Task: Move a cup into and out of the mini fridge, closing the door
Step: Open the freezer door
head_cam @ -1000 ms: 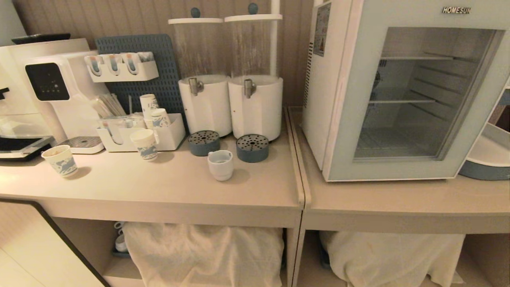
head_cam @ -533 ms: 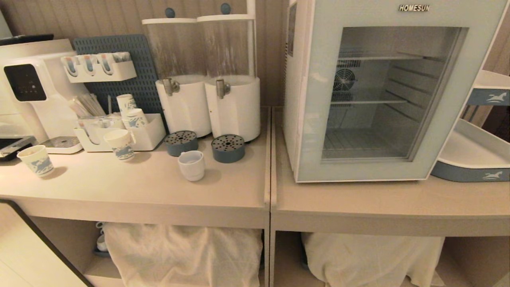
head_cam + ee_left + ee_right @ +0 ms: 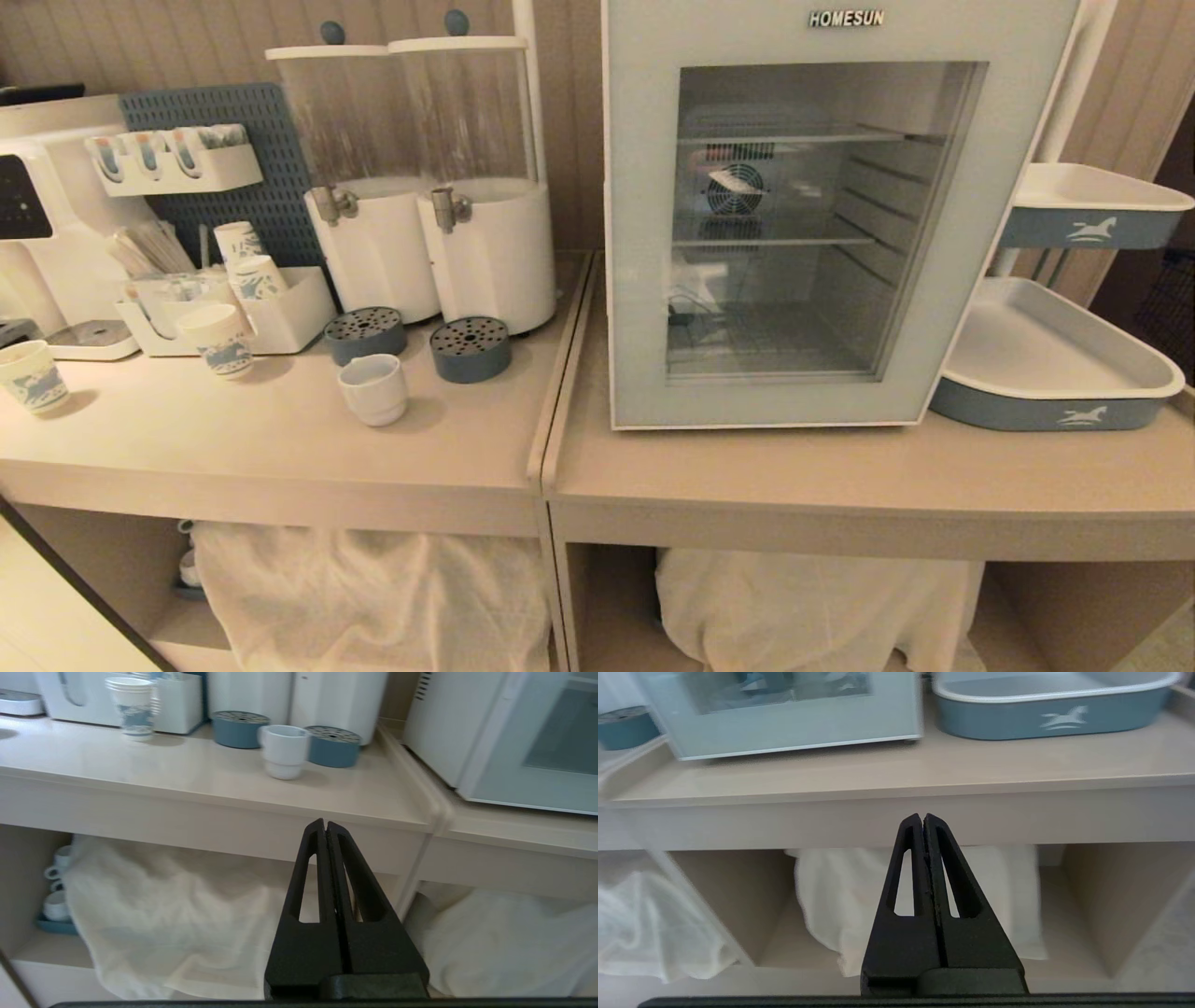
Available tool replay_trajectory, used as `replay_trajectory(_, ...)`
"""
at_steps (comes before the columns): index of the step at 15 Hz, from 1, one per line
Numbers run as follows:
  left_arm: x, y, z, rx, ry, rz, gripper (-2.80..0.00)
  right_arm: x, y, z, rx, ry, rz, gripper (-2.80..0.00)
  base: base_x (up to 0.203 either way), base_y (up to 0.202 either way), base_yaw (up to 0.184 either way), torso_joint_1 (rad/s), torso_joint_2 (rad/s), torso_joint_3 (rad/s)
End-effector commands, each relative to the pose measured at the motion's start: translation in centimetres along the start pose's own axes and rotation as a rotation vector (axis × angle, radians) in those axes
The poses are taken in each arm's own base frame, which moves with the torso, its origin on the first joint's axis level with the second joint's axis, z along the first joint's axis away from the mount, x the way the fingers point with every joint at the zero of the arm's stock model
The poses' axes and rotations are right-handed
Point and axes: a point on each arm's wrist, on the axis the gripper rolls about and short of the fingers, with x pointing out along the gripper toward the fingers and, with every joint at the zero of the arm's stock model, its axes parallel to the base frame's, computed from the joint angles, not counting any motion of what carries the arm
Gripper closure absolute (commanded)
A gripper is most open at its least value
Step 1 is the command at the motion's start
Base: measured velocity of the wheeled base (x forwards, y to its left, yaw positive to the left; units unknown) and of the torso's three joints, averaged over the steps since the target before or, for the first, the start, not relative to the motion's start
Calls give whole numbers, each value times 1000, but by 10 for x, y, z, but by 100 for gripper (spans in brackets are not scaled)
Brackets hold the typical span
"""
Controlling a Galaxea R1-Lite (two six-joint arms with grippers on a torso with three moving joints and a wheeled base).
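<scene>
The cup (image 3: 373, 389), a small squat white mug with a stepped base, stands upright on the table (image 3: 280, 448), well left of the mini fridge (image 3: 822, 215). The fridge is white and boxy, its wire shelves bare. Its door (image 3: 644, 233), a pale frame around glass with "HOMESUN" lettering, is shut.

The head view is lit warmly and rather dimly from above. Soft shadows are cast to the right of the cup (image 3: 373, 389) and the paper cup (image 3: 217, 340) on the surface (image 3: 280, 448). Pale reflections are carried by the glass of the door (image 3: 644, 280). Vertical lines are bowed toward the edges. In the right wrist view the mini fridge (image 3: 784, 732) is smeared by blur; the shelf below lies in shade.
</scene>
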Motion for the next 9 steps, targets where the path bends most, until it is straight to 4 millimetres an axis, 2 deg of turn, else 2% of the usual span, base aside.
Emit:
replay_trajectory(1, 1, 2, -11, -2, 34, 5, 0, 0, 0, 0, 1, 1, 1, 0, 0, -188, 2, 0, 2, -2)
replay_trajectory(5, 1, 2, -11, -6, 34, 5, 0, 0, 0, 0, 1, 0, 1, 0, 0, -172, 2, 0, 4, 1)
replay_trajectory(9, 1, 2, -11, -3, 34, 3, 0, 0, 0, 0, 1, 1, 1, 0, 0, -22, 0, 3, 0, 1)
